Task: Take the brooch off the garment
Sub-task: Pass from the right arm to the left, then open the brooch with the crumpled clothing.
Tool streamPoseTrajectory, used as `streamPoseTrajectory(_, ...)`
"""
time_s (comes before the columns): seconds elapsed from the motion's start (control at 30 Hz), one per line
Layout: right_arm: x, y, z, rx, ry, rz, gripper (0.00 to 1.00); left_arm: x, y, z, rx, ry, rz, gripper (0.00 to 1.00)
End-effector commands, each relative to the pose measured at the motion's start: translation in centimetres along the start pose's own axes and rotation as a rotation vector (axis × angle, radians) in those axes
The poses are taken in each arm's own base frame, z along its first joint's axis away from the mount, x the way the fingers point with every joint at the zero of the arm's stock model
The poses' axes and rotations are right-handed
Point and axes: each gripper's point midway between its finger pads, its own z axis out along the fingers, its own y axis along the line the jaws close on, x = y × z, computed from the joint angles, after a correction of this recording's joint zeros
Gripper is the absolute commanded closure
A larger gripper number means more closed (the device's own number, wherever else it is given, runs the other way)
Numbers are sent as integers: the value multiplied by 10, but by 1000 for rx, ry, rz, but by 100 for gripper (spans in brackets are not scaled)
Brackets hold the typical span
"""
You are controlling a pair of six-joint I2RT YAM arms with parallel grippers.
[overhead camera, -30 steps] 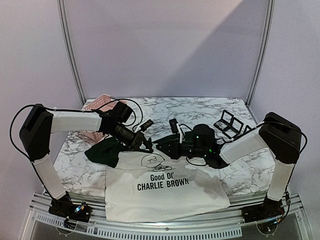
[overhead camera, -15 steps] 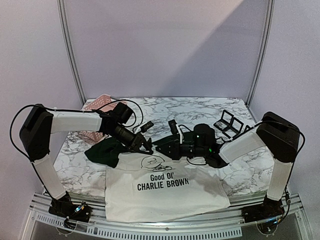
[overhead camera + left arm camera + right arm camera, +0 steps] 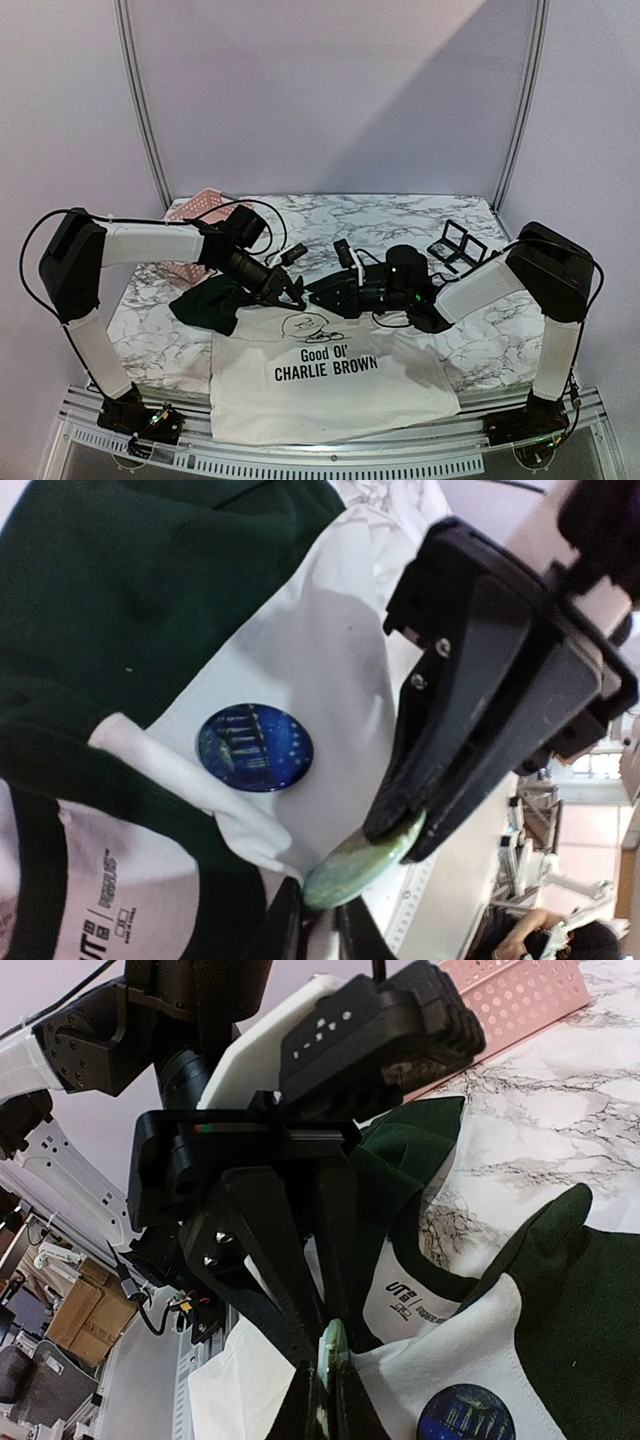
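Observation:
The garment, a white T-shirt with dark green sleeves, lies at the table's near edge with its collar bunched up between both arms. A pale green round brooch stands edge-on at the collar. My right gripper is shut on it, pinching it across its faces. My left gripper meets it tip to tip, its jaws narrowly apart around the opposite edge of the brooch, where white cloth bunches. In the top view the left gripper and right gripper hide the brooch.
A blue round badge is pinned on the white cloth close by, also in the right wrist view. A pink perforated basket stands back left, a black wire stand back right on the marble table.
My right gripper has edged slightly left toward the left gripper, and the left jaws have parted a little. The shirt's body has not shifted.

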Motion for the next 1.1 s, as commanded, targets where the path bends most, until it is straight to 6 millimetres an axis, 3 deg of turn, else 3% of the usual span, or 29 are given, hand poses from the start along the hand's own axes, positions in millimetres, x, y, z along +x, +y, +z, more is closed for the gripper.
streamPoseTrajectory(0.0,0,34,7,-157,32,-26,100,-14,-2,-2,-27,-55,63,91)
streamPoseTrajectory(0.17,2,30,8,-148,40,-18,95,-13,-1,-2,-31,-55,64,98)
streamPoseTrajectory(0.37,5,29,8,-144,55,-18,83,-14,1,-2,-39,-56,62,100)
streamPoseTrajectory(0.47,5,29,8,-145,57,-18,81,-13,2,-1,-43,-52,58,100)
streamPoseTrajectory(0.73,9,19,10,-101,74,-16,81,-14,2,-2,-46,-54,58,100)
streamPoseTrajectory(1.07,11,13,12,-72,80,-12,91,-14,2,-3,-45,-53,57,100)
